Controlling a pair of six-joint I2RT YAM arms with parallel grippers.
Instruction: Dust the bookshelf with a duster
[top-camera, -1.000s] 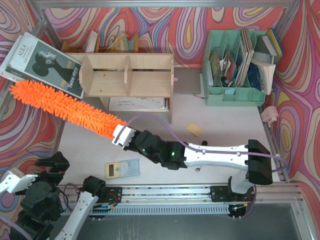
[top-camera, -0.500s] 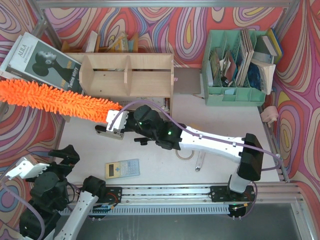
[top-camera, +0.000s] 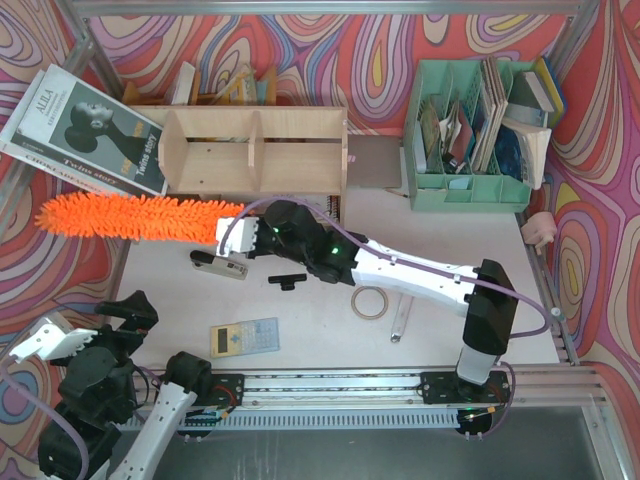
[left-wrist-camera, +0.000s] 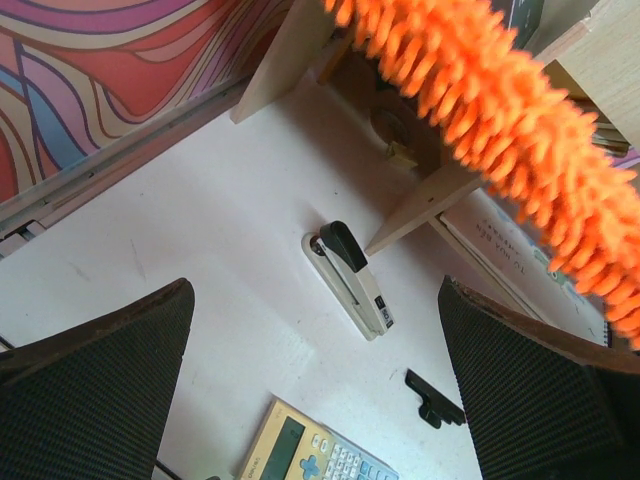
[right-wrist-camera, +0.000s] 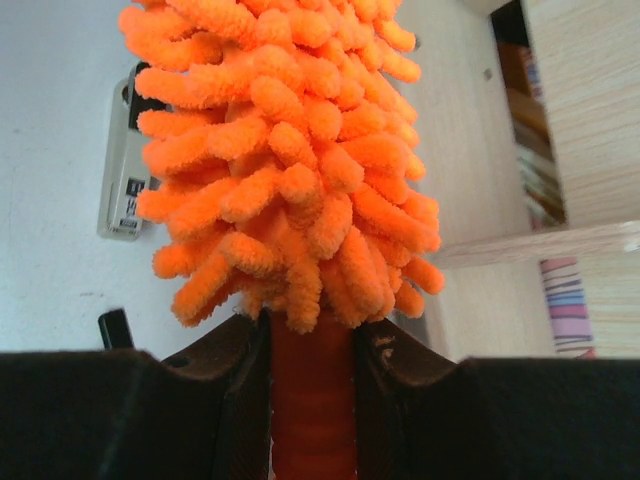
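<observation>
The bookshelf (top-camera: 250, 150) is a low plywood unit with upright dividers at the back of the table. In front of its left end the fluffy orange duster (top-camera: 135, 215) lies nearly level, pointing left past the table's edge. My right gripper (top-camera: 228, 235) is shut on the duster's thin orange handle; in the right wrist view the jaws (right-wrist-camera: 312, 400) pinch the handle just below the fluffy head (right-wrist-camera: 290, 160), with the bookshelf's panel (right-wrist-camera: 590, 110) to the right. My left gripper (top-camera: 118, 322) hovers open and empty at the near left corner (left-wrist-camera: 315, 390), the duster (left-wrist-camera: 500, 110) above it.
A stapler (top-camera: 220, 265), a black clip (top-camera: 288, 279), a calculator (top-camera: 245, 337), a tape roll (top-camera: 370, 303) and a metal tool (top-camera: 398, 325) lie on the table. A magazine (top-camera: 85, 125) leans left of the shelf. A mint-green file organizer (top-camera: 465, 130) stands at the back right.
The right arm has reached back toward the shelf, and the duster has swung down from over the magazine to lie nearly level. The left arm shifted slightly.
</observation>
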